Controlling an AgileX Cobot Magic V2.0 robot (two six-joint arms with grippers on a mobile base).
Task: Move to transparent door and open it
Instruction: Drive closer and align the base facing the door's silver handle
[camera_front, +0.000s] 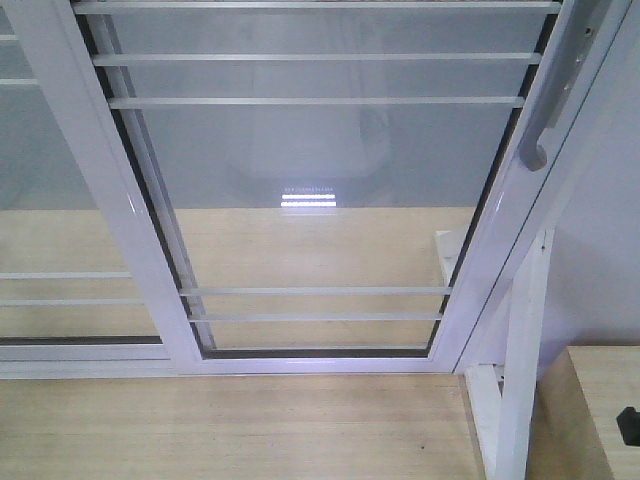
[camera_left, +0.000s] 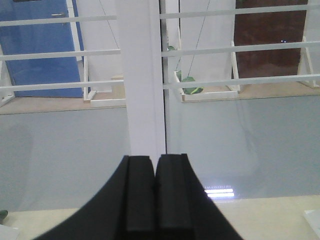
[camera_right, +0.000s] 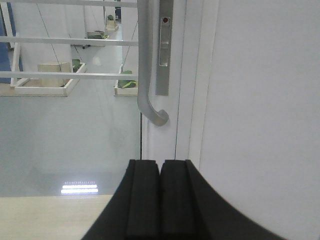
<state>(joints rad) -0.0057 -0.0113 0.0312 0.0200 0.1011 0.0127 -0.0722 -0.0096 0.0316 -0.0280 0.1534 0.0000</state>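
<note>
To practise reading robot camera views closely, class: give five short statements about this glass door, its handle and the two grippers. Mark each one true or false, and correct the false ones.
1. The right gripper is clamped on the grey handle. False: its jaws are shut on nothing, and the handle sits apart from it, ungrasped.
2. The grey handle curves into a hook at its lower end. True.
3. The left gripper is wide open. False: its jaws are pressed together.
4. The left gripper faces a white upright frame post. True.
5. The transparent door has thin white horizontal bars across its glass. True.
</note>
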